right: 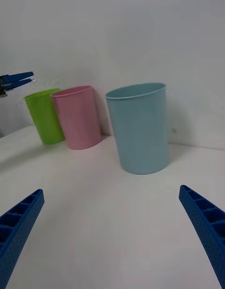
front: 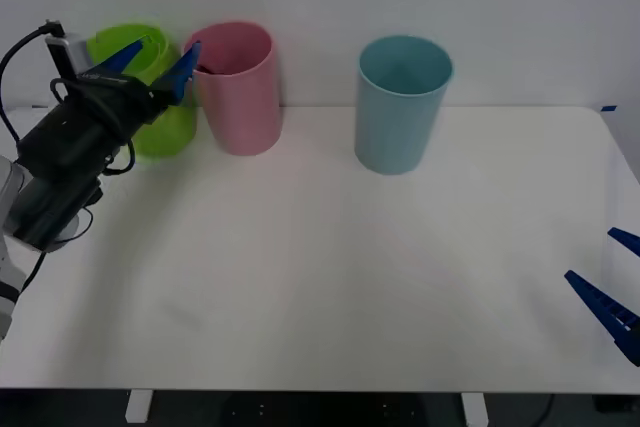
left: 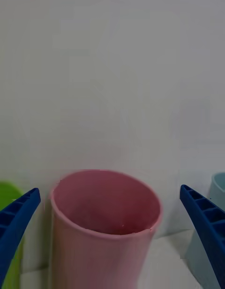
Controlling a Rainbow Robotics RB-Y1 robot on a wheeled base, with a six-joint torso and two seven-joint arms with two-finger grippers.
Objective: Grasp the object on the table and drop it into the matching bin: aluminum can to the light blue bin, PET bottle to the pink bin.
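The left end effector hangs beside the rim of the pink bin, on the side toward the lime green bin, its two blue fingers spread wide with nothing between them. From the left wrist the pink bin's mouth sits framed between those fingers, and the part of its inside wall that can be seen carries no clear shape of a bottle. No bottle or can lies on the white worktop around the pink bin either, so the PET bottle is judged to be already dropped inside, with only the arm's retreat left. The light blue bin stands apart from the pink bin. The right end effector waits far from the pink bin at the worktop's near corner, also wide open and empty.
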